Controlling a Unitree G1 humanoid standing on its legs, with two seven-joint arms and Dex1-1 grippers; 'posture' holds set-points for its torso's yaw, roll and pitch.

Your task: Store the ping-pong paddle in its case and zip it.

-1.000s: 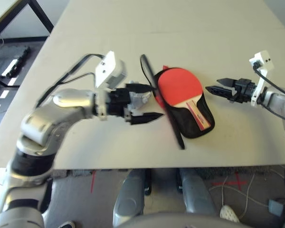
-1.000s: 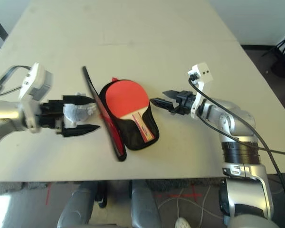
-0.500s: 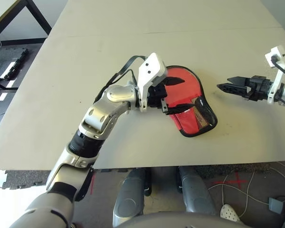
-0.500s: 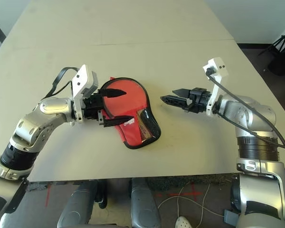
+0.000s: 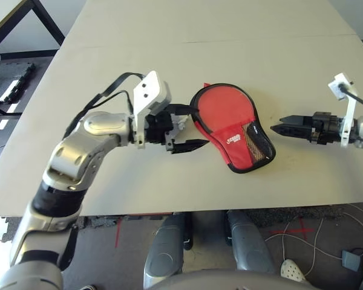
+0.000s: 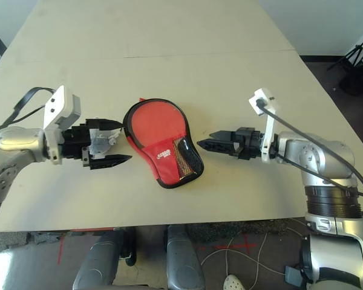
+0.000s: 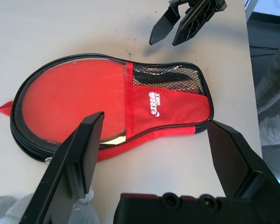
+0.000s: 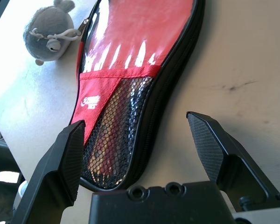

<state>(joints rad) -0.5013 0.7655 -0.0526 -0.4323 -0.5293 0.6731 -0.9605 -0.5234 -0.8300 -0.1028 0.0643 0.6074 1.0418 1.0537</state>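
Left eye view: the case [image 5: 232, 127] is seen lying flat on the counter [image 5: 242, 54], folded shut, its red outer face up, with the round end toward the far-left and the narrow handle end toward the near-right. A black zipper edging is seen running round its rim, and a mesh pocket [image 7: 167, 77] and a small white logo [image 7: 154, 100] are carried on the handle end. Whether the zipper is drawn fully round cannot be told. The ping-pong paddle is inside the case, its red face seen through the clear window and its handle through the mesh.

Just beside the case's round end, a small grey stuffed toy [image 8: 50, 33] is seen resting on the counter.

The left hand [image 5: 183, 128] is held just left of the case, pointed toward it, with its two black fingers [image 7: 79, 154] spread wide and nothing gripped between them. The right hand [image 5: 281, 128] is held at the other side, near the case's handle end but apart from it, pointed toward it; its fingers [image 8: 210, 144] are likewise spread wide in the right wrist view, and nothing is held.
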